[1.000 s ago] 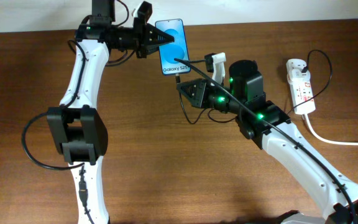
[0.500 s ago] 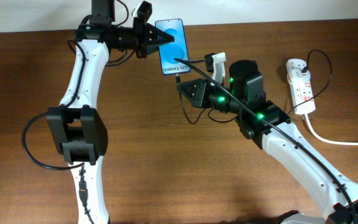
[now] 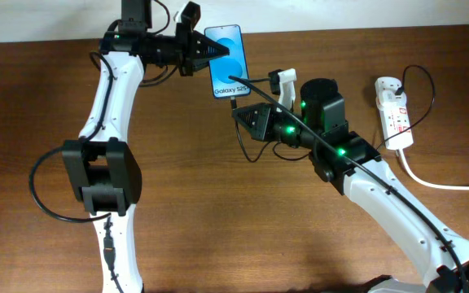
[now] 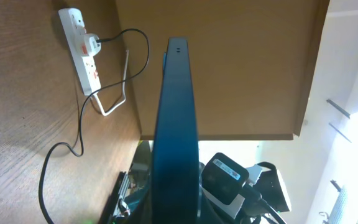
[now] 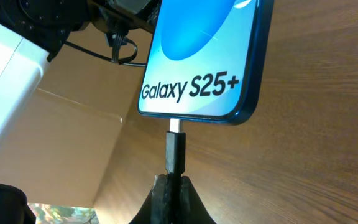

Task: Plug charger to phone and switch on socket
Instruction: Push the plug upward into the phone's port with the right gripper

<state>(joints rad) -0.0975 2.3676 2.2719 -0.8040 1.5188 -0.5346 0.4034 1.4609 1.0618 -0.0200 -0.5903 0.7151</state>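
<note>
I see no change: right gripper [image 5: 170, 185] pinches the charger [image 5: 174, 152], tip at the phone [image 5: 201, 56] just ahead, which left gripper [image 3: 202, 50] clamps; insertion seems stalled.

A dark brown wooden table [image 3: 218, 236] (grain running sideways) borders a pale strip [image 3: 340, 12] along its far edge.

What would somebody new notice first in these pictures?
The bright blue phone held by the left gripper near the table's far edge stands out most. Just below it, the right gripper pinches the charger, its metal tip meeting the phone's bottom edge. The white socket lies off to the right in the overhead view, a plug already in it.
</note>
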